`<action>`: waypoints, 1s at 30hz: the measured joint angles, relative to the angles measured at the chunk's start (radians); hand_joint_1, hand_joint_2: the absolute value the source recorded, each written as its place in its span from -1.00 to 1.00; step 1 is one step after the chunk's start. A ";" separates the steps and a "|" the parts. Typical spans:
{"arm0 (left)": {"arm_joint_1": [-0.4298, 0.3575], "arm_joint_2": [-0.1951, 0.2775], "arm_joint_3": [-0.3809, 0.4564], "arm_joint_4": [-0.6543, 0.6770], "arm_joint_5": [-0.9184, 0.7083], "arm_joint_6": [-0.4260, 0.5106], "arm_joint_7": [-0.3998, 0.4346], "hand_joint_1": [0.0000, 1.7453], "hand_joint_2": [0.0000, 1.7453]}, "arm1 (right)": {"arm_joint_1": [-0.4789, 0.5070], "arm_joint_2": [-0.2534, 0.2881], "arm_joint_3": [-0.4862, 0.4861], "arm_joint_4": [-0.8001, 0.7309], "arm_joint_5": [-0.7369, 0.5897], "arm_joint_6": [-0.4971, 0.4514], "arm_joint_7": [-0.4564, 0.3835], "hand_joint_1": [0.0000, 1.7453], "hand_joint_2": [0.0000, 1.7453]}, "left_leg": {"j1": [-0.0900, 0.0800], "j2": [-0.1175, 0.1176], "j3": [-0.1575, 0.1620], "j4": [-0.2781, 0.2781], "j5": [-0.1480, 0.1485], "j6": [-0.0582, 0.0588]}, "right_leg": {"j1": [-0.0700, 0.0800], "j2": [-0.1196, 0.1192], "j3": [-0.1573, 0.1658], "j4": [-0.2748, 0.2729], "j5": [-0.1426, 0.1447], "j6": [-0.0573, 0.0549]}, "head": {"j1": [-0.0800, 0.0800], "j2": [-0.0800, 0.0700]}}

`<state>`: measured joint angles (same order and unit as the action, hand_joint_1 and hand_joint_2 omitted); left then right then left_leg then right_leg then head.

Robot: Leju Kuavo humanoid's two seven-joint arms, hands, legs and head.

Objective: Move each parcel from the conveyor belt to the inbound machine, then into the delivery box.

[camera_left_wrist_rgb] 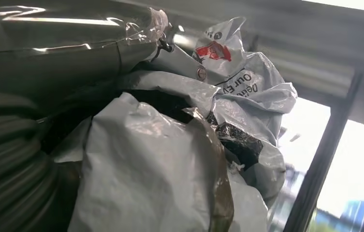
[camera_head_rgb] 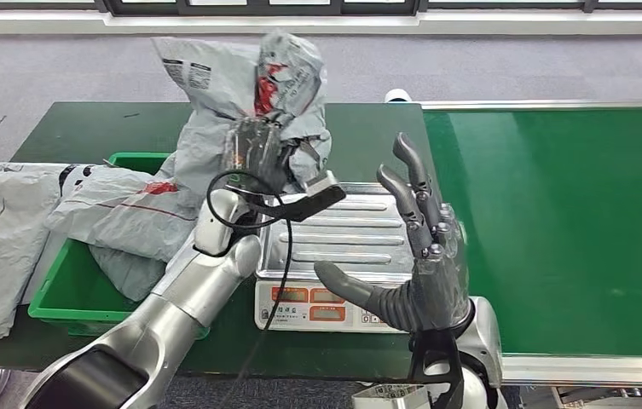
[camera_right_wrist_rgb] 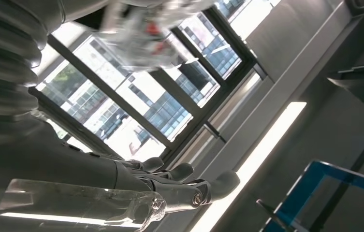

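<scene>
While the left hand [camera_head_rgb: 259, 153] is clamped around a crumpled grey parcel [camera_head_rgb: 240, 94], we see that parcel lifted clear above the far edge of the dark green tabletop [camera_head_rgb: 87, 128], just over the back of the inbound machine [camera_head_rgb: 334, 256], a silver scale with orange buttons along its front. In the left wrist view the grey parcel [camera_left_wrist_rgb: 170, 159] crowds close against the hand. Our right hand [camera_head_rgb: 415, 256] stands upright over the machine's near right corner, fingers spread apart and holding nothing. The green delivery box [camera_head_rgb: 78, 290] sits at the tabletop's near left, with other grey parcels [camera_head_rgb: 121, 213] heaped in it. The green conveyor belt [camera_head_rgb: 564, 221] runs along the right.
</scene>
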<state>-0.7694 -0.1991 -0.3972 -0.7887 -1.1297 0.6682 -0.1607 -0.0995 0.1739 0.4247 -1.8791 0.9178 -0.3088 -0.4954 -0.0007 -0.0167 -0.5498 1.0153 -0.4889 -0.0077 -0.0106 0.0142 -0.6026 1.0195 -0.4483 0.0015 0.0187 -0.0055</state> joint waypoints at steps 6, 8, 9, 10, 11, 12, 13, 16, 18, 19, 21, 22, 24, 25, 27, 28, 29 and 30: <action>0.091 0.033 0.153 -0.259 -0.030 0.031 -0.070 1.00 1.00 | 0.061 -0.043 0.016 -0.001 -0.010 -0.080 -0.016 -1.00 1.00 | 0.000 0.000 -0.001 0.000 0.000 0.000 | 0.000 0.000 0.000 0.000 0.000 0.000 | 0.000 0.000; 0.116 0.037 0.205 -0.316 -0.044 0.031 -0.087 1.00 1.00 | 0.077 -0.054 0.021 -0.004 -0.010 -0.092 -0.018 -1.00 1.00 | 0.000 0.000 -0.001 0.000 0.000 0.000 | 0.000 0.000 0.000 0.000 0.000 0.000 | 0.000 0.000; 0.126 0.038 0.236 -0.337 -0.044 0.031 -0.102 1.00 1.00 | 0.083 -0.059 0.025 -0.006 -0.010 -0.097 -0.019 -1.00 1.00 | 0.000 0.000 -0.001 0.000 0.000 0.000 | 0.000 0.000 0.000 0.000 -0.001 0.000 | 0.000 0.000; 0.133 0.040 0.269 -0.352 -0.045 0.031 -0.117 1.00 1.00 | 0.089 -0.064 0.028 -0.009 -0.010 -0.100 -0.020 -1.00 1.00 | 0.000 0.000 -0.001 0.000 0.000 0.000 | 0.000 0.000 0.000 0.000 -0.001 0.000 | 0.000 0.000; 0.137 0.042 0.304 -0.362 -0.049 0.031 -0.130 1.00 1.00 | 0.094 -0.068 0.031 -0.011 -0.009 -0.101 -0.021 -1.00 1.00 | 0.000 0.000 -0.001 0.000 0.000 0.000 | 0.000 0.000 0.000 0.000 -0.001 0.000 | 0.000 0.000; 0.137 0.044 0.338 -0.364 -0.056 0.030 -0.134 1.00 1.00 | 0.097 -0.071 0.032 -0.012 -0.008 -0.100 -0.022 -1.00 1.00 | 0.000 0.000 -0.001 0.000 0.000 0.000 | 0.000 0.000 -0.001 0.000 -0.001 0.000 | 0.000 0.000; 0.132 0.047 0.370 -0.355 -0.064 0.026 -0.130 1.00 1.00 | 0.100 -0.072 0.033 -0.014 -0.007 -0.098 -0.022 -1.00 1.00 | 0.000 0.000 -0.001 0.000 0.000 0.000 | 0.000 0.000 -0.001 0.000 0.000 0.000 | 0.000 0.000; 0.105 0.064 0.439 -0.285 -0.087 0.005 -0.084 1.00 1.00 | 0.101 -0.073 0.033 -0.016 -0.003 -0.087 -0.023 -1.00 1.00 | 0.000 0.000 0.000 0.000 0.000 -0.001 | 0.000 0.000 -0.001 0.000 0.000 0.000 | 0.000 0.000; 0.096 0.075 0.459 -0.243 -0.096 0.000 -0.064 1.00 1.00 | 0.101 -0.073 0.033 -0.016 -0.003 -0.083 -0.023 -1.00 1.00 | 0.000 0.000 0.000 0.000 0.001 -0.001 | 0.000 0.000 -0.001 0.000 0.000 0.000 | 0.000 0.000; 0.095 0.077 0.464 -0.232 -0.099 0.000 -0.059 1.00 1.00 | 0.101 -0.073 0.033 -0.016 -0.003 -0.082 -0.023 -1.00 1.00 | 0.001 0.000 0.000 0.000 0.001 -0.001 | 0.001 0.000 -0.001 0.000 0.000 -0.001 | 0.000 0.000; 0.094 0.079 0.466 -0.224 -0.100 -0.001 -0.056 1.00 1.00 | 0.101 -0.073 0.033 -0.016 -0.003 -0.081 -0.023 -1.00 1.00 | 0.001 0.000 -0.001 0.000 0.001 -0.001 | 0.001 0.000 -0.001 0.000 0.000 -0.001 | 0.000 0.000; 0.093 0.079 0.466 -0.223 -0.100 -0.001 -0.055 1.00 1.00 | 0.101 -0.073 0.033 -0.016 -0.003 -0.081 -0.024 -1.00 1.00 | 0.001 0.000 -0.001 0.000 0.001 -0.001 | 0.001 0.000 -0.001 0.000 0.000 -0.001 | 0.000 0.000; 0.082 0.082 0.473 -0.194 -0.099 -0.011 -0.045 1.00 1.00 | 0.101 -0.074 0.033 -0.016 -0.004 -0.079 -0.027 -1.00 1.00 | 0.001 -0.001 -0.001 0.000 0.001 -0.001 | 0.001 -0.001 -0.001 0.000 0.000 -0.001 | 0.000 0.000; 0.068 0.091 0.487 -0.129 -0.087 -0.035 -0.030 1.00 1.00 | 0.100 -0.075 0.033 -0.016 -0.011 -0.076 -0.033 -1.00 1.00 | 0.001 0.000 -0.001 0.000 0.001 -0.001 | 0.001 0.000 -0.001 0.000 0.000 -0.001 | 0.000 0.000; 0.041 0.111 0.515 0.026 -0.062 -0.089 0.009 1.00 1.00 | 0.097 -0.078 0.033 -0.015 -0.028 -0.066 -0.048 -1.00 1.00 | 0.001 0.000 -0.001 0.000 0.001 -0.001 | 0.000 0.000 -0.001 0.000 0.000 0.000 | 0.000 0.000; 0.034 0.120 0.526 0.096 -0.052 -0.112 0.024 1.00 1.00 | 0.095 -0.079 0.033 -0.015 -0.036 -0.060 -0.054 -1.00 1.00 | 0.001 0.000 -0.001 0.000 0.000 -0.001 | 0.000 0.001 -0.001 0.000 0.000 0.000 | 0.000 0.000; 0.033 0.124 0.530 0.130 -0.052 -0.125 0.034 1.00 1.00 | 0.091 -0.080 0.033 -0.014 -0.038 -0.055 -0.056 -1.00 1.00 | 0.001 0.000 -0.001 0.000 0.000 -0.001 | 0.000 0.000 -0.001 0.000 0.000 0.000 | 0.000 0.000; 0.032 0.127 0.534 0.159 -0.049 -0.139 0.040 1.00 1.00 | 0.087 -0.080 0.033 -0.014 -0.039 -0.049 -0.056 -1.00 1.00 | 0.001 0.000 -0.001 0.000 0.000 -0.001 | 0.000 0.000 -0.001 0.000 0.000 0.000 | 0.000 0.000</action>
<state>-0.7377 -0.0724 0.1369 -0.6298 -1.1787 0.5293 -0.1202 -0.0129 0.0942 0.4574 -1.8928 0.8788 -0.3579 -0.5519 -0.0002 -0.0170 -0.5509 1.0152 -0.4885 -0.0091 -0.0101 0.0145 -0.6037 1.0194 -0.4481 0.0010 0.0184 -0.0056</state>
